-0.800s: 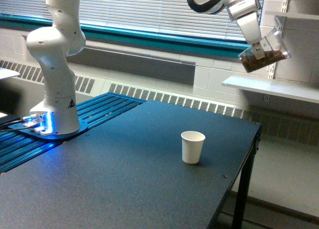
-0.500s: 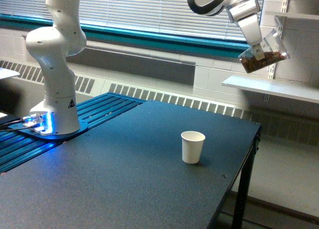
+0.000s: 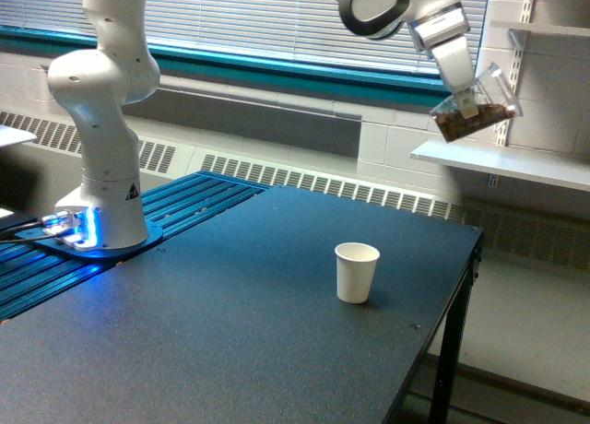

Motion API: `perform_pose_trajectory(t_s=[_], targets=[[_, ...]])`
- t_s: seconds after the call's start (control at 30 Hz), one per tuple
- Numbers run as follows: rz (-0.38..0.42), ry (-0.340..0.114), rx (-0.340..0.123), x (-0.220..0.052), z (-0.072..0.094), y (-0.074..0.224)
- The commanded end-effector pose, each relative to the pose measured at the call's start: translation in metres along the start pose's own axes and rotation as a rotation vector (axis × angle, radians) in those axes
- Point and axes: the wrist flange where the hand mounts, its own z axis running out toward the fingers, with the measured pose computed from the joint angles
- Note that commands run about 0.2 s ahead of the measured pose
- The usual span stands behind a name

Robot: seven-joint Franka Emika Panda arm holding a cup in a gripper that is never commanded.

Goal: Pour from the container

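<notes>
Since the earlier frames my arm has swung the container [image 3: 475, 111] toward the exterior view's left and a little lower, so it now sits nearer the window blinds [image 3: 277, 18] than before. It still hangs high in the air, above and to the exterior view's right of the white paper cup [image 3: 357, 272], well apart from it. The cup has not shifted; it stands upright on the dark tabletop [image 3: 230, 332], near the edge on the exterior view's right.

From here I see the arm's white base [image 3: 100, 212] bolted at the exterior view's left, the links rising out of the top of the picture and coming back down so the wrist slants downward to the right. The gripper [image 3: 468, 100] points down along that slant. Its fingers are closed on the container near its rim, holding it tilted, with the brown granular bits gathered along the lower side. How tightly the fingers press I cannot tell at this size. Behind the container runs a white wall shelf [image 3: 516, 161].
</notes>
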Motion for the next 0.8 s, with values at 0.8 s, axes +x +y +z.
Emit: perform_pose_trajectory(t_s=[0.8], targets=[[-0.094, 0.016, -0.094, -0.036, -0.003, 0.113]])
